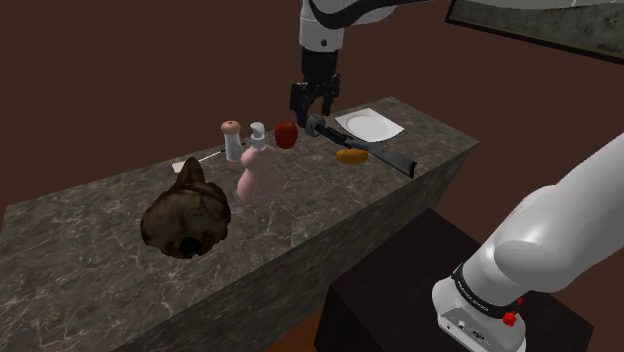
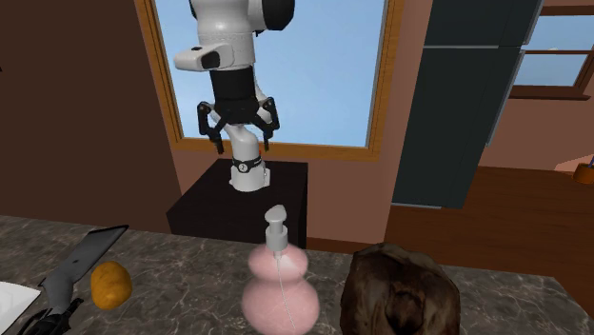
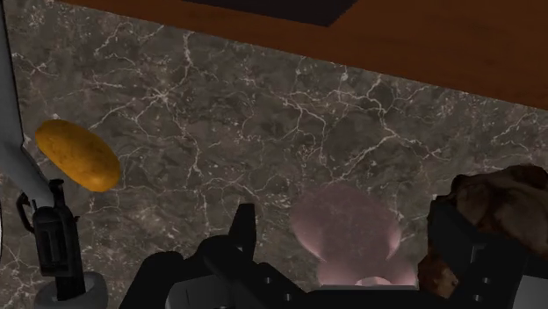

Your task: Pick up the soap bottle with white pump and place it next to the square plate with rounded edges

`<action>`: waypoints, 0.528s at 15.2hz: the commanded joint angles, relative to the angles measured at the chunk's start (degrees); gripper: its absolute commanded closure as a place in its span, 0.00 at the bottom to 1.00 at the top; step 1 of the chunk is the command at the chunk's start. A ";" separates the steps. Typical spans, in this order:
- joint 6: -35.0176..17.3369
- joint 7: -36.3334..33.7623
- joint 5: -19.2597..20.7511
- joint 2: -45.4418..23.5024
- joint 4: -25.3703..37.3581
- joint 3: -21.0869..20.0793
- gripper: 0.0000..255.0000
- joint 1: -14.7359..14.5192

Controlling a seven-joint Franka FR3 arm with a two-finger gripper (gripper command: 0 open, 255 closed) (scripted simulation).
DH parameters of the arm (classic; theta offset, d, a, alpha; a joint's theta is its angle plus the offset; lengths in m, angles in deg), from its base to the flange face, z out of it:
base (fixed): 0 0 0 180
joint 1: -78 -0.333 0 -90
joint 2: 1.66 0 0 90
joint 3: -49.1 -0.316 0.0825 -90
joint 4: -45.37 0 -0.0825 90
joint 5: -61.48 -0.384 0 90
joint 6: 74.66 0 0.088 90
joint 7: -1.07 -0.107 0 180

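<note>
A white robot arm reached over a dark, white-veined stone counter [image 1: 90, 250], its black gripper [image 1: 312, 112] hanging in the air above the things on it. The claw was open, its two fingers [image 3: 246, 230] spread apart and clasping nothing. In the wrist view the soap bottle [image 3: 342, 230] sat below and between the fingers, untouched by them. The soap bottle was pale pink and gourd-shaped with a white pump, and it stood upright near the middle of the counter. In the second exterior view the gripper hovered above the pump with clear air between them. In the shoulder view a small shaker [image 1: 232, 140] with a brownish cap stood just behind the bottle, and a red round fruit [image 1: 286, 135] sat near it toward that view's right. Farther right lay a dark long gun [image 1: 372, 151] with a yellow-orange potato [image 1: 351, 155] beside it. Beyond them the white square plate [image 1: 368, 125] with rounded edges lay flat near the counter's far end, well apart from the bottle. A brown lumpy mass [image 1: 185, 215] sat on the counter on the bottle's other side, toward the shoulder view's left. The second exterior view showed a wood-framed window [image 2: 324, 67] with blue sky behind the arm, and the dark stand [image 2: 286, 205] below it.
</note>
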 commanded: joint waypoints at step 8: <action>0.08 -4.87 7.04 -21.61 21.58 -2.94 0.00 -3.48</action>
